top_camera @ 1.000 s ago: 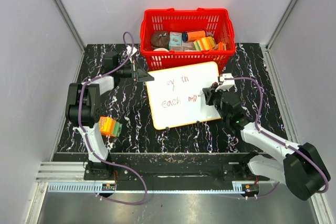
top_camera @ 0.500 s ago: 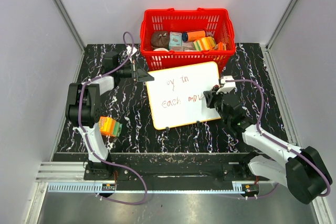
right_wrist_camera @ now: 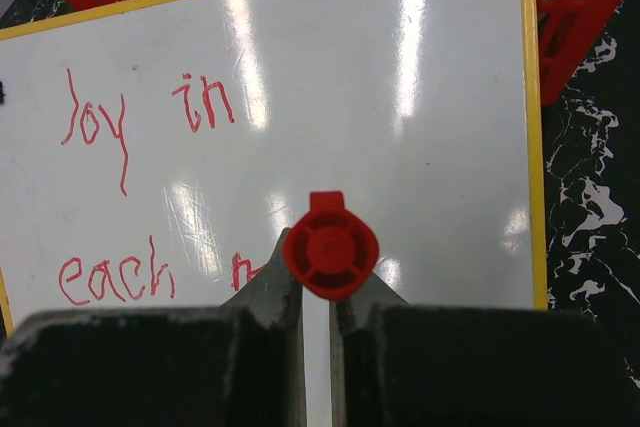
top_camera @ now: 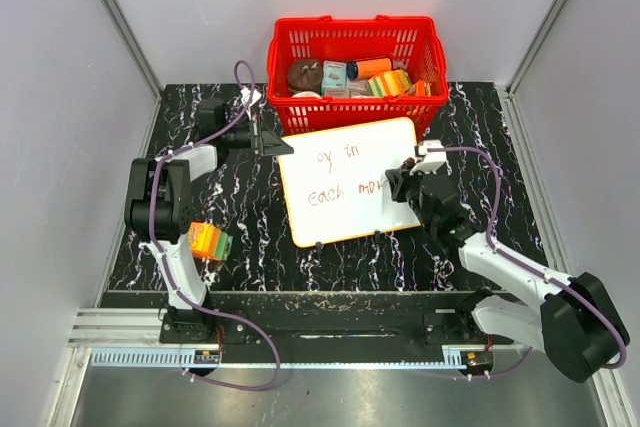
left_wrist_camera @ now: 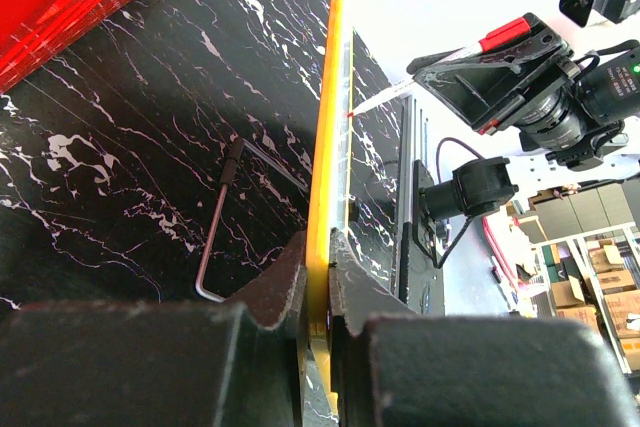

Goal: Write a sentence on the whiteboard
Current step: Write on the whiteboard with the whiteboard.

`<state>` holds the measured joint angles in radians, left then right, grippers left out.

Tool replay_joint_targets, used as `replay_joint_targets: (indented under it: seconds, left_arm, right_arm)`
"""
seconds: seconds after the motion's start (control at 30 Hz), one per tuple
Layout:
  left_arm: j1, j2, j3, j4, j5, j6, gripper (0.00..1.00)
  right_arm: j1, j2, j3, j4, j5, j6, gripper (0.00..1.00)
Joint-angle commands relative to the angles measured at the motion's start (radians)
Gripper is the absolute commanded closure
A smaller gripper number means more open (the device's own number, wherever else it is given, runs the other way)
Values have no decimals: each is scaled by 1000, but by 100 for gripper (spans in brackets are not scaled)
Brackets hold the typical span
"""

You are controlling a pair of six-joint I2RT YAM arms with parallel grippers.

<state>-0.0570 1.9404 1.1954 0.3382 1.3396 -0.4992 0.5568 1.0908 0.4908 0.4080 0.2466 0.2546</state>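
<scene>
Two grippers, both closed down on something. Left gripper point(left_wrist_camera: 318, 259): jaws nearly together, pinching the thin orange-yellow rim of the whiteboard point(top_camera: 375, 152) edge-on, fingers point(left_wrist_camera: 280, 287) on either face of it. Right gripper point(right_wrist_camera: 318, 299): jaws narrow, clamped round a red marker point(right_wrist_camera: 331, 251), cap end toward the wrist camera, tip at the board face on the second line; touching or not, cannot tell. Whiteboard propped up on the black marbled table point(top_camera: 250, 237), just in front of the red basket point(top_camera: 355, 23), far edge close under the basket's near wall, turned slightly, the corner in the left gripper nearest the basket's left end. White face, rounded corners, glare streaks across it. Sentence point(right_wrist_camera: 205, 105) in thin red hand: "joy in" on the line nearer the basket, "each" and the start of an "m" word on the line farther from it, the rest hidden behind the marker cap. Unwritten white beyond the words, toward the basket's right end. Bent wire stand of the whiteboard just behind the board, on its basket side. Orange and green box point(top_camera: 210, 241) well away from the basket, by the left arm. Bare marbled surface on both flanks of the board, grey walls beyond.
</scene>
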Motion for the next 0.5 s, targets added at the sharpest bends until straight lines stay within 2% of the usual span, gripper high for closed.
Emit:
replay_joint_targets:
  seconds: [0.0,0.47]
  left_arm:
    - [-3,19,0,73,-39,151,100]
    - [-7,20,3,64,-39,159,100]
  right_arm:
    - [6,30,55,34,39,-18,100]
    - [8,11,77,2,109,-34,100]
